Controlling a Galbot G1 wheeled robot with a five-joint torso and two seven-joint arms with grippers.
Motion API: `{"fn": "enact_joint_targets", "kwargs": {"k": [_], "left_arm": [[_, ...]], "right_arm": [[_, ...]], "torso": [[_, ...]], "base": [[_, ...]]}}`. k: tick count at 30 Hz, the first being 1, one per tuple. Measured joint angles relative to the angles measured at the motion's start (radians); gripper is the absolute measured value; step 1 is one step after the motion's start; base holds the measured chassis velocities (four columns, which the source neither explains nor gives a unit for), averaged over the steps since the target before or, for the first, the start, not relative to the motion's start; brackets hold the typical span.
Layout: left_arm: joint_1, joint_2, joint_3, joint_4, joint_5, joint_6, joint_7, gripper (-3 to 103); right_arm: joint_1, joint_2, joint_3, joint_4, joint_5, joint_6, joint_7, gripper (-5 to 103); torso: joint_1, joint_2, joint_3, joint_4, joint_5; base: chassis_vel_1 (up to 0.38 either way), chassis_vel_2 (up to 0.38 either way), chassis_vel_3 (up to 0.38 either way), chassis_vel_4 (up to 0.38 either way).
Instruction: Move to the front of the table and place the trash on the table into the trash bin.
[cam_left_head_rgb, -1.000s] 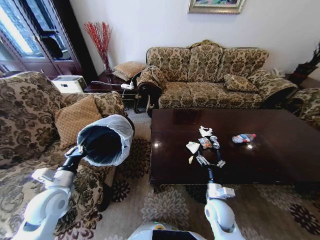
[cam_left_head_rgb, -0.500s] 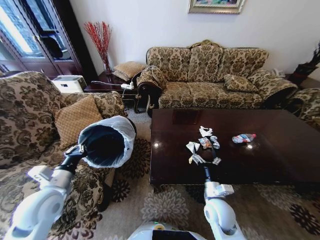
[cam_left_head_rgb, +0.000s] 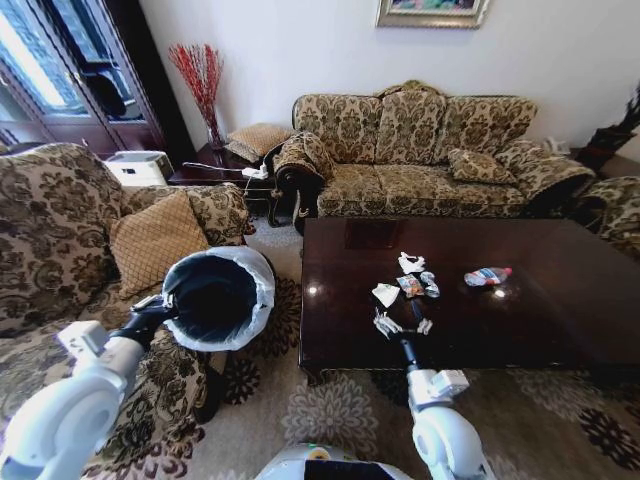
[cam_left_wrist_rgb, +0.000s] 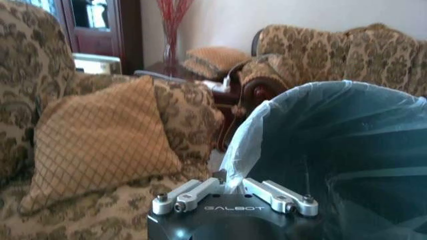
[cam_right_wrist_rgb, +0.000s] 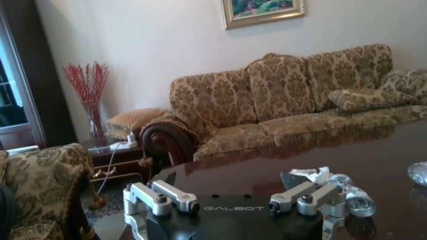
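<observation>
Trash (cam_left_head_rgb: 404, 288) just beyond spread-fingered right hand (cam_left_head_rgb: 402, 327); left hand (cam_left_wrist_rgb: 233, 187) gripping trash bin (cam_left_head_rgb: 220, 297).

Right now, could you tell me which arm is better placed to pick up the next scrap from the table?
The right arm. Its tool is open over the dark glossy wooden table, beside the crumpled white paper scraps. The left tool is occupied, clamped on the bag-lined round dark bin off the table's left end.
</observation>
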Motion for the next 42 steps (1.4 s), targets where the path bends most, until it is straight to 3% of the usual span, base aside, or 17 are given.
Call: {"fn": "enact_joint_targets", "kwargs": {"k": [8, 10, 12, 13, 16, 25, 42], "left_arm": [[-0.003, 0.002, 0.012, -0.011, -0.005, 0.017, 0.0, 0], [0.0, 0.012, 0.011, -0.018, -0.006, 0.016, 0.002, 0], [0.004, 0.019, 0.01, -0.026, -0.007, 0.013, 0.003, 0], [0.004, 0.019, 0.01, -0.026, -0.007, 0.013, 0.003, 0], [0.01, 0.026, 0.01, -0.035, -0.006, 0.012, 0.004, 0], [0.014, 0.044, 0.013, -0.037, -0.003, 0.012, 0.005, 0], [0.009, 0.073, 0.032, -0.008, 0.008, 0.009, 0.015, 0]], "right_arm": [[0.048, 0.027, -0.024, -0.065, 0.021, 0.035, 0.0, 100], [0.104, 0.044, -0.05, -0.107, 0.072, 0.003, 0.0, 100], [0.175, 0.054, -0.079, -0.137, 0.163, -0.109, 0.0, 100], [0.175, 0.054, -0.079, -0.137, 0.163, -0.109, 0.0, 100], [0.27, 0.049, -0.09, -0.211, 0.227, -0.204, 0.0, 100], [0.339, 0.04, -0.065, -0.331, 0.228, -0.222, 0.0, 100], [0.385, 0.042, -0.041, -0.481, 0.205, -0.177, 0.0, 100]], "torso": [[0.0, 0.0, 0.0, -0.0001, 0.0004], [0.0, 0.0, 0.0, 0.0, 0.0006], [0.0, 0.0, 0.0, 0.0003, 0.0007], [0.0, 0.0, 0.0, 0.0003, 0.0007], [0.0, 0.0, 0.0, 0.0003, 0.0001], [0.0, 0.0, 0.0, -0.0001, 0.0002], [0.0, 0.0, 0.0, 0.0, 0.0005]], "base": [[0.0, 0.0, 0.0, 0.0], [0.0, 0.0, 0.0, 0.0], [0.0, 0.0, 0.0, 0.0], [0.0, 0.0, 0.0, 0.0], [0.0, 0.0, 0.0, 0.0], [0.0, 0.0, 0.0, 0.0], [0.0, 0.0, 0.0, 0.0]]}}
